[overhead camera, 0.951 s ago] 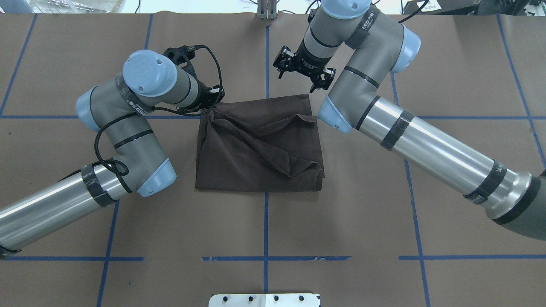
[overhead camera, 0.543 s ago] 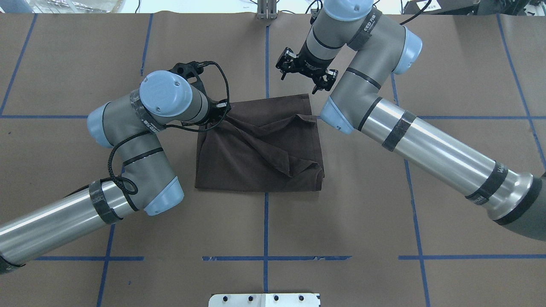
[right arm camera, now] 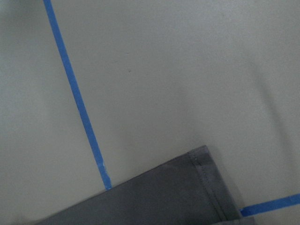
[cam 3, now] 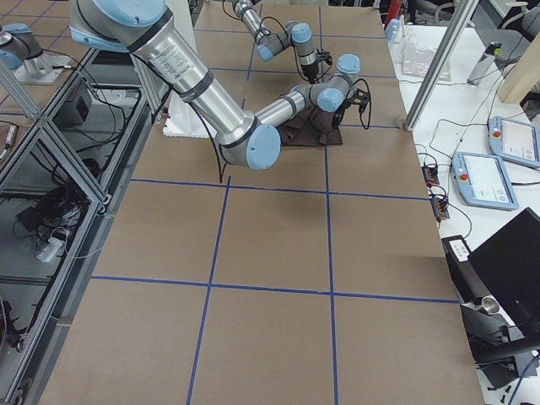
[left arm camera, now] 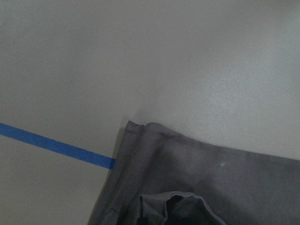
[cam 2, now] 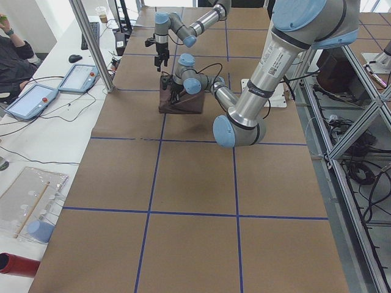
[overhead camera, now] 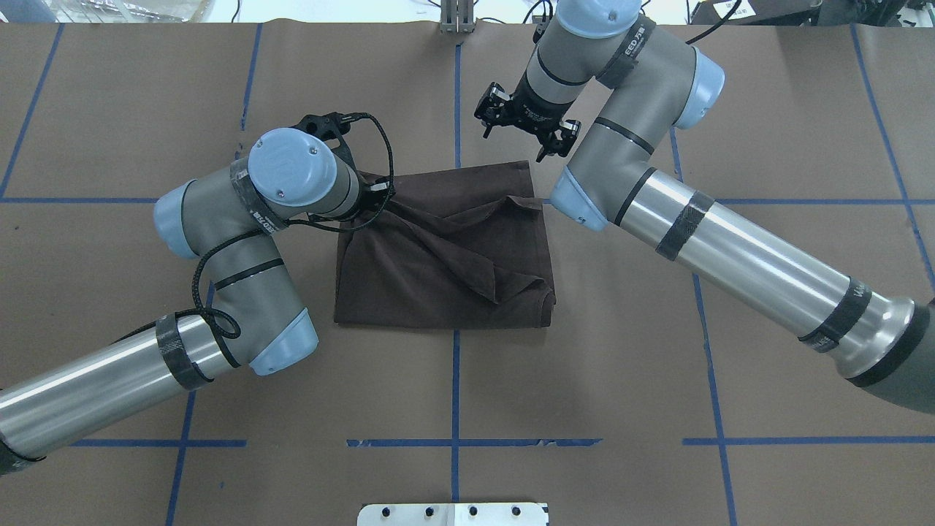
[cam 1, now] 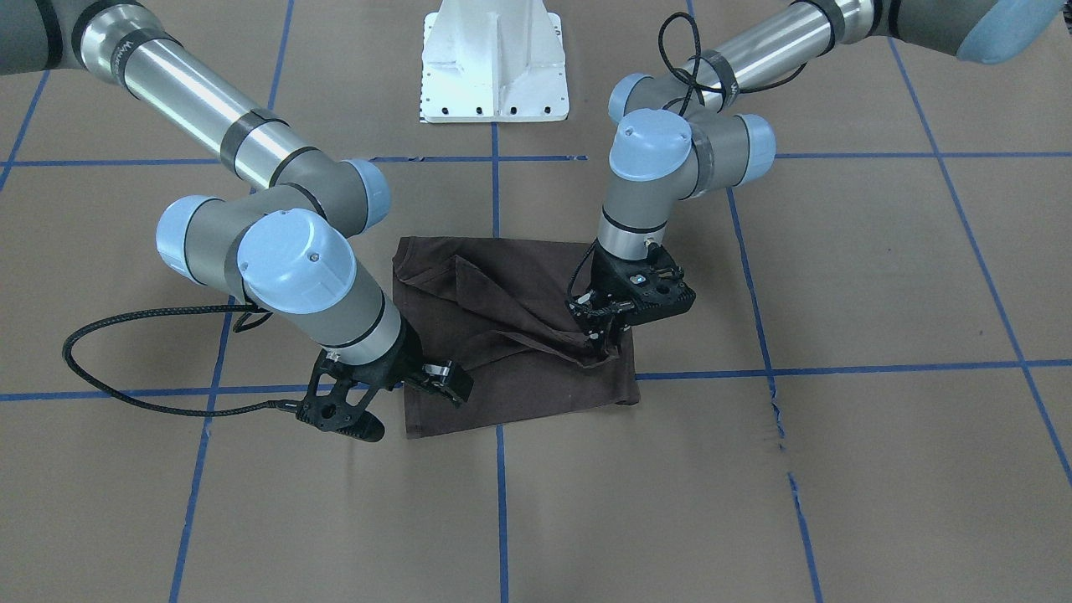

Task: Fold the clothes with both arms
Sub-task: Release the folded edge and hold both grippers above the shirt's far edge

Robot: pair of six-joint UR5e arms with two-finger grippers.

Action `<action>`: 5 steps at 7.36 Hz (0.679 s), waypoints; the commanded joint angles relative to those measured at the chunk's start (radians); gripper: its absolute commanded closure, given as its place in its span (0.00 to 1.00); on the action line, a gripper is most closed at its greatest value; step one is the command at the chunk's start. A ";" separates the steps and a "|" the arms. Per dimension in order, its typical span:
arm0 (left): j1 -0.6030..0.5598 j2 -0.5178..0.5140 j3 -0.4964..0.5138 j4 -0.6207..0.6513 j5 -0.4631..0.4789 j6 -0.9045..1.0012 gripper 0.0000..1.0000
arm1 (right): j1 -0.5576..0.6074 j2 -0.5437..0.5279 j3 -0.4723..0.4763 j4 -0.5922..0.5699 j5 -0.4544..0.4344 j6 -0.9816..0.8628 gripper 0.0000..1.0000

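The dark brown T-shirt (overhead camera: 409, 285) lies partly folded in a rough square at the table's middle, with a raised diagonal ridge across it. My left gripper (overhead camera: 375, 191) is part open at the shirt's far left corner; in the front view (cam 1: 605, 337) it is at a peak of fabric over the shirt (cam 1: 502, 394). My right gripper (overhead camera: 515, 142) is open and empty, just above the table beyond the shirt's far right corner; it also shows in the front view (cam 1: 402, 394). The wrist views show only shirt edges (left arm camera: 211, 178) (right arm camera: 164, 197).
Brown paper with blue tape lines (overhead camera: 455, 380) covers the table. The white pedestal base (cam 1: 494, 63) stands at the robot's side of the table. Tablets (cam 2: 30, 101) and a seated person (cam 2: 12, 55) are off the far edge.
My left arm has moved slightly nearer, in over the shirt. My right gripper has hardly moved, still open.
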 commanded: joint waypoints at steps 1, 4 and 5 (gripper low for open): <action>-0.005 -0.004 0.000 0.006 0.022 0.005 0.64 | 0.000 -0.004 -0.001 0.002 0.000 0.000 0.00; -0.004 -0.024 0.027 0.005 0.054 0.027 0.64 | 0.000 -0.009 -0.003 0.003 0.000 -0.003 0.00; -0.005 -0.041 0.058 0.003 0.055 0.027 0.64 | 0.000 -0.009 -0.003 0.003 -0.002 -0.003 0.00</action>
